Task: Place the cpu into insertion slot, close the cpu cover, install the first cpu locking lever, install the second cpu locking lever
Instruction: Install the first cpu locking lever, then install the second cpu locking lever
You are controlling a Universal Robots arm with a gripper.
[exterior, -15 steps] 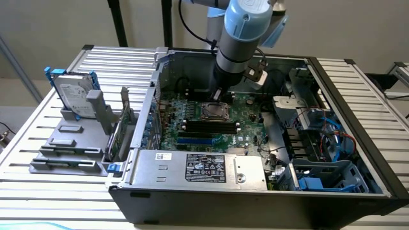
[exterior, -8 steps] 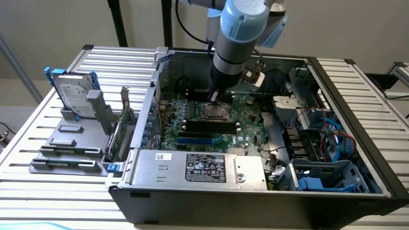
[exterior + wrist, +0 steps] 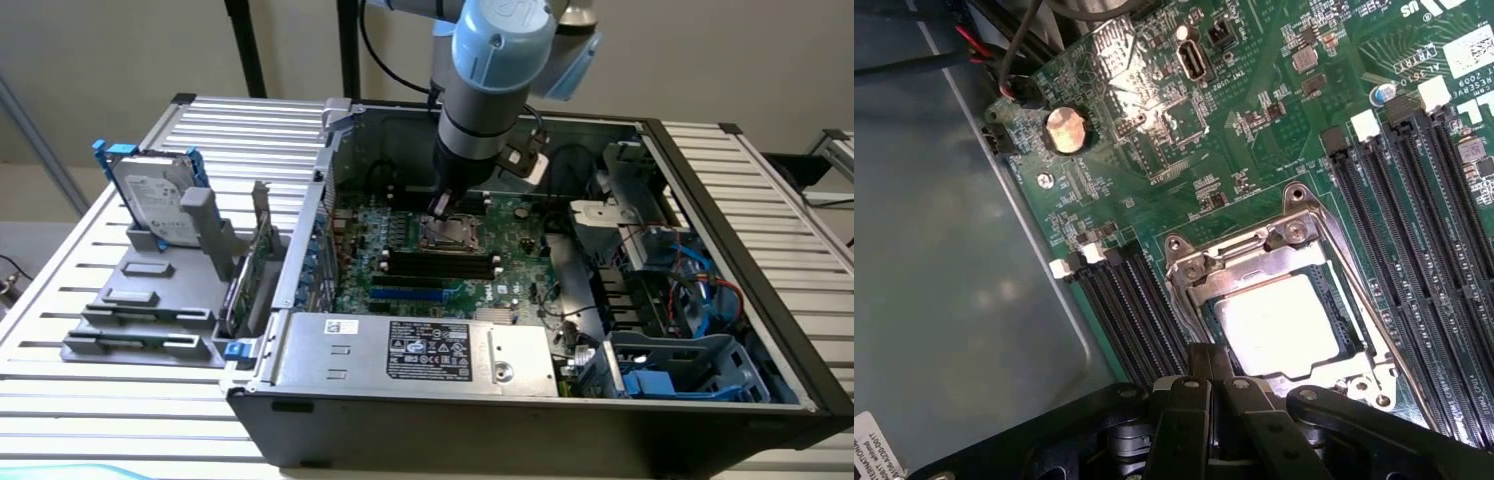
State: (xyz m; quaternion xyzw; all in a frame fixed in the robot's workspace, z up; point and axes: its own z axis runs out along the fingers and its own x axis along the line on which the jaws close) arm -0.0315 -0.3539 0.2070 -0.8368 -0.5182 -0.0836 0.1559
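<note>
An open computer case (image 3: 747,400) of dark sheet metal lies on its side on a table of pale ribbed metal slats (image 3: 80,380), in front of a plain beige wall (image 3: 107,50). On the slats at the exterior view's left stands a grey plastic rack (image 3: 147,300) holding a silvery hard drive (image 3: 154,195) in a blue frame. Inside the case lie a green circuit board (image 3: 1254,150), a boxy silver power supply (image 3: 414,350) with a black label, blue drive cages (image 3: 681,365) and loose cables. The arm's light-blue and grey wrist reaches down into the case, and the black gripper (image 3: 1216,385) hangs right over the insertion slot (image 3: 1204,310), its jaws pressed together and holding nothing. The cpu (image 3: 1279,325), a flat pale square with a dull shine, sits in that slot. The cpu cover (image 3: 1254,255), a thin silvery frame, lies down around it, its window showing the chip. Long narrow black memory slots (image 3: 1414,210) run along both sides of the socket, and a round shiny coin battery (image 3: 1066,130) sits farther off on the board.
</note>
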